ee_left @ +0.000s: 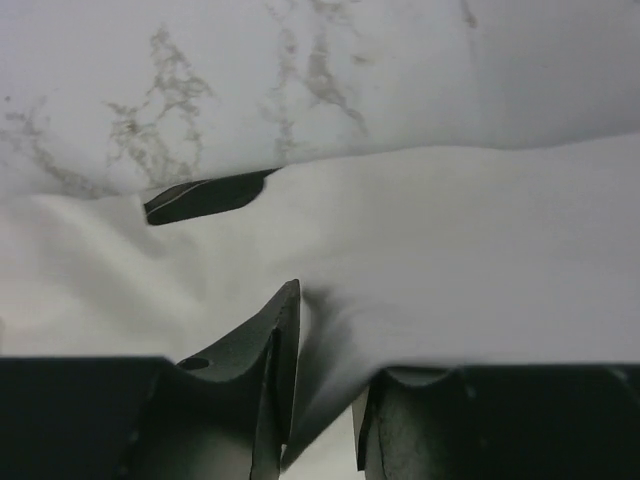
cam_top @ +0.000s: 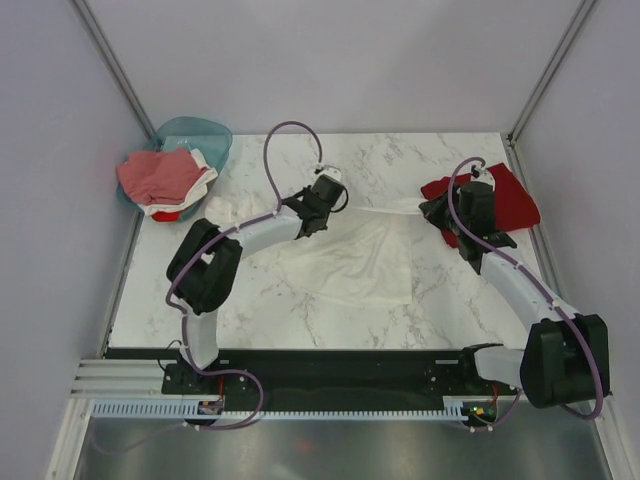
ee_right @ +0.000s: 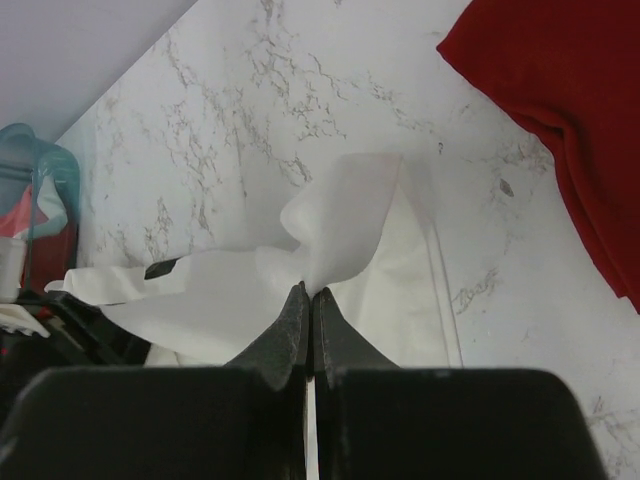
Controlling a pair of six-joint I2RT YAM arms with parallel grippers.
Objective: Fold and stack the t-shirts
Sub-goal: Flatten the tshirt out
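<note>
— Left fingers (ee_left: 250,400), low in the left wrist view, stand partly apart with a fold of the white tee (cam_top: 350,265) running down into the gap. Whether they pinch it yet, I cannot tell.

— And the right?

— Right fingers (ee_right: 290,345) are pressed together on a peak of the same tee. Cloth fans up out of the tips, so that side is gripped.

— Where is the tee?

— Middle of the table (cam_top: 400,160) in the top view, mostly lying flat. Its upper edge is drawn between my two grips, from upper centre across to upper right.

— Why hold it so?

— My guess: two grips on one edge let me pull it straight and spread it before a fold. One grip alone would only bunch it.

— Which way does it point?

— The drawn edge runs left to right, and the body trails from it toward the bottom of the frame, slanting right. A dark patch (ee_left: 205,195) sits just past my left fingers. It is perhaps a neck label, which would make this the collar end. Sleeves I can't make out.

— The others?

— Red tee (cam_top: 515,195) lies at upper right, just beyond my right fingers and apart from the white one. Pink tee (cam_top: 160,172) is heaped with more cloth in the basket (cam_top: 215,135), upper left. Only the red one looks folded so far.
</note>
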